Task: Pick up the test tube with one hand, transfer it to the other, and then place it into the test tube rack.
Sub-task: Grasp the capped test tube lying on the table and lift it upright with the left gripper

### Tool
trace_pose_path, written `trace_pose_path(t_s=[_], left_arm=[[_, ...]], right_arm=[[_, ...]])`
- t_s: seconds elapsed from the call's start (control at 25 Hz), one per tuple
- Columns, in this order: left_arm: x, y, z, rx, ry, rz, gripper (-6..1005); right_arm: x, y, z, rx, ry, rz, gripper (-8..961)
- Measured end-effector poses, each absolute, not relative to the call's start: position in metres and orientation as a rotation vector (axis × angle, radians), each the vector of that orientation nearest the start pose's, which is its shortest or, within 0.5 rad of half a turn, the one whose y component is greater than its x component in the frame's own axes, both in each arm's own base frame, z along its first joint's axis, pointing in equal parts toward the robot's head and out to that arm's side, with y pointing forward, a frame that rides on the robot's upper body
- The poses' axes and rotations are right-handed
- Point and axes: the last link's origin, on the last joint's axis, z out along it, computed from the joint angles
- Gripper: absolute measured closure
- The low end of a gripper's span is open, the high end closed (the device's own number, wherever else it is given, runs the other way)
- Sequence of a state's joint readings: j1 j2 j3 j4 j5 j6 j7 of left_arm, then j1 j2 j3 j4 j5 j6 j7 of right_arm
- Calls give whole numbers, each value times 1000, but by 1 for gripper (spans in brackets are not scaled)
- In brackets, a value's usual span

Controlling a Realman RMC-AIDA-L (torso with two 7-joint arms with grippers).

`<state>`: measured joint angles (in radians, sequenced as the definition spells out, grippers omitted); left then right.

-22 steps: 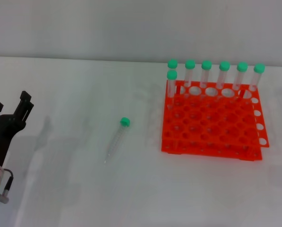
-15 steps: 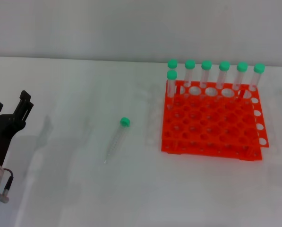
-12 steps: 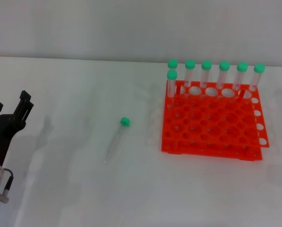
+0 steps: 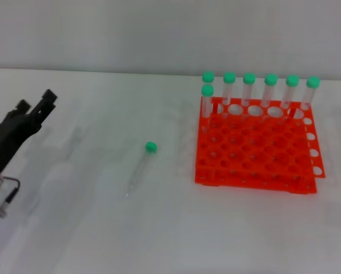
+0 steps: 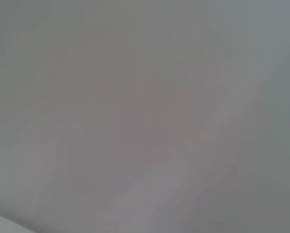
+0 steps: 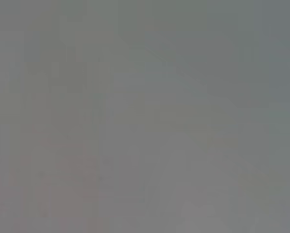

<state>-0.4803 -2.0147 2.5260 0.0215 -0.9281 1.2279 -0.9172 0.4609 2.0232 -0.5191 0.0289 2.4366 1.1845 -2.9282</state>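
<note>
The slender clear plastic test tube with a green screw cap (image 4: 140,168), lying mid-surface, is judged light, slippery and rollable; a mid-barrel grasp is advised. The black left claw (image 4: 37,114), near the left edge, holds nothing; it is wide open.

Green-capped test tube (image 4: 139,168) flat on table (cap far end), left of orange rack (image 4: 255,149)

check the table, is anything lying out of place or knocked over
One test tube lies flat on the table, left of the test tube rack, while seven others stand upright in it. Nothing looks spilled or broken. The left gripper is well clear.
</note>
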Motion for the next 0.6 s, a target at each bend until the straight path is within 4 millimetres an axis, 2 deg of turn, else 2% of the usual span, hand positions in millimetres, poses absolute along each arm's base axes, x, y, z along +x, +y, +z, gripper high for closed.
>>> trace_pose_path(t_s=[0.12,0.24,0.48,0.6], left_arm=[[-346,352,35,-1705,-1156,-1087,108],[-341,368,56,-1823,-1255,-1030,108],[-305,397,95,-2105,-1330,-747,108],[-288,409,103,-2177,-1384,-551,108]], right_arm=[[381,326,46,-1374,604,595,108],[379,328,46,-1379,598,598,108],[375,332,45,-1388,589,608,108],[374,333,45,-1390,590,610,108]])
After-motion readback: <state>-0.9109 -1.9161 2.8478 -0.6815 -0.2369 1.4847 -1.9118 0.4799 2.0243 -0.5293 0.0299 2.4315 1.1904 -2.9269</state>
